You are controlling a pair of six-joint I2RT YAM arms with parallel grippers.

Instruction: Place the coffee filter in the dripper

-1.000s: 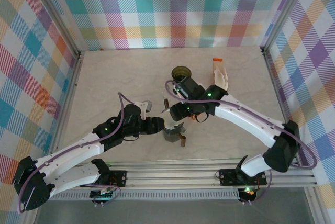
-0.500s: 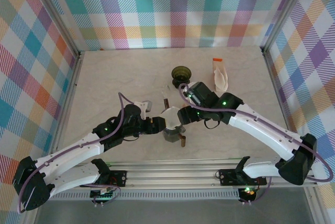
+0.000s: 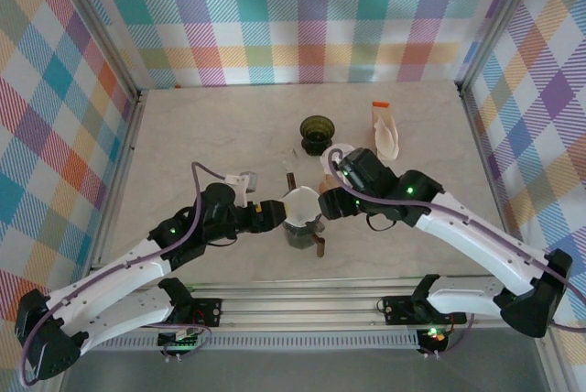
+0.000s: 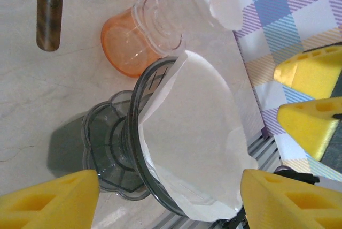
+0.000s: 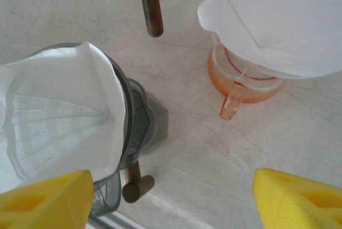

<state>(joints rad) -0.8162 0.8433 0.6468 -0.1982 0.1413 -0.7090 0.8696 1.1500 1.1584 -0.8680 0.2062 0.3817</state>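
Observation:
The white paper coffee filter (image 3: 300,201) sits opened inside the grey clear dripper (image 3: 300,235), which has a brown handle. In the left wrist view the filter (image 4: 197,132) lines the dripper's (image 4: 107,143) cone and overhangs its rim. My left gripper (image 4: 171,199) is open, with the dripper between its yellow fingers (image 4: 48,202) but clear of both. From above, it (image 3: 275,215) is just left of the dripper. My right gripper (image 5: 173,199) is open and holds nothing; the filter (image 5: 59,111) and dripper (image 5: 140,124) are to its left. Seen from above, the right gripper (image 3: 323,205) hangs at the dripper's right.
An orange dripper (image 5: 243,82) with a white filter (image 5: 278,20) on it stands just behind. A clear utensil with a brown handle (image 5: 151,9) lies beside it. A dark green dripper (image 3: 318,132) and a filter pack (image 3: 386,136) are farther back. The metal rail (image 3: 366,305) runs along the near edge.
The right gripper brought the filter over the dripper and left it sitting there. The left gripper's jaws opened and that arm rose slightly.

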